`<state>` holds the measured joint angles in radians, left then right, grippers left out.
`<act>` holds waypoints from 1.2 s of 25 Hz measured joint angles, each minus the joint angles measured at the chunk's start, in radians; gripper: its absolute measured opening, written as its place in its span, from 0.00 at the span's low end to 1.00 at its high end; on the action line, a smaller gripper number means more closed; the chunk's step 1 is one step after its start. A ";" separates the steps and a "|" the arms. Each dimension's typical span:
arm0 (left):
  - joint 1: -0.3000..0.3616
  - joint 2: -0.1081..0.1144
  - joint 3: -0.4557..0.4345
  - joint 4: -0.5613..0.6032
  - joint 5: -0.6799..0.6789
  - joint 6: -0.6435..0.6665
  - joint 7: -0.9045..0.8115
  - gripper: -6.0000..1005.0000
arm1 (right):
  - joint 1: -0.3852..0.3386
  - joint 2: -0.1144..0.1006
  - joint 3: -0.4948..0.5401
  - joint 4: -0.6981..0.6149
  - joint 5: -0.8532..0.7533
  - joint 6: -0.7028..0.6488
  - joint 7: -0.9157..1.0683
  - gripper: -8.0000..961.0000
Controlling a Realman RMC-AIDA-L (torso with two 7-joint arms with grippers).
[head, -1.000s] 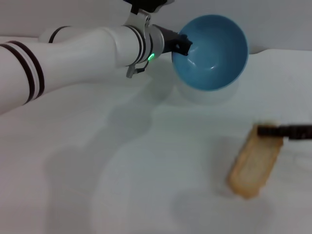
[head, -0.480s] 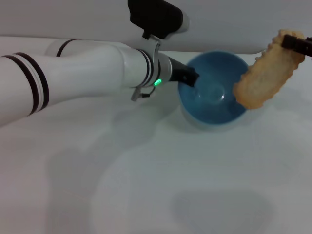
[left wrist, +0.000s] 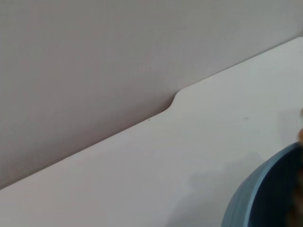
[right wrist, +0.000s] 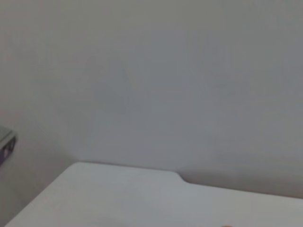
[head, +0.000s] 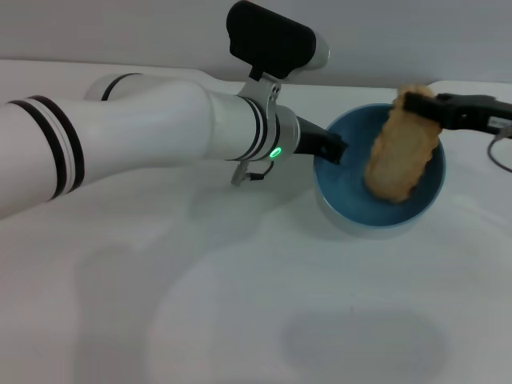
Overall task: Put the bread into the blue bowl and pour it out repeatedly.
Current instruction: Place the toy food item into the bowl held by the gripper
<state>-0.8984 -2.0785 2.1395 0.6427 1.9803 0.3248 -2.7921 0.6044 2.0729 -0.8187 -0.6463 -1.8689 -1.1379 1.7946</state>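
The blue bowl [head: 380, 210] rests upright on the white table at the right of the head view. My left gripper [head: 330, 150] is shut on its left rim. The bread [head: 400, 154], golden-tan and wavy-edged, hangs upright with its lower end inside the bowl. My right gripper [head: 416, 104] comes in from the right edge and is shut on the bread's top end. In the left wrist view only a curved part of the blue bowl [left wrist: 265, 194] shows at one corner. The right wrist view shows wall, table and part of a grey-and-purple object at the left edge.
The white table [head: 240, 304] spreads wide in front of the bowl. Its back edge meets a grey wall [head: 120, 28]. My left arm [head: 144, 136] stretches across the upper left of the head view. A thin cable [head: 500, 156] loops near the right edge.
The bowl has been tipped back upright and set down on the table. My right gripper lifted the bread off the table, carried it left and lowered its end into the bowl.
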 joint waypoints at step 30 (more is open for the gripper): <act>-0.016 0.007 -0.019 -0.035 0.006 -0.058 0.012 0.01 | -0.175 -0.009 0.082 -0.177 0.155 -0.038 -0.016 0.45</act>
<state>-0.9142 -2.0713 2.1205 0.6075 1.9863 0.2669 -2.7798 0.4289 2.0641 -0.7366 -0.8231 -1.7136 -1.1761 1.7789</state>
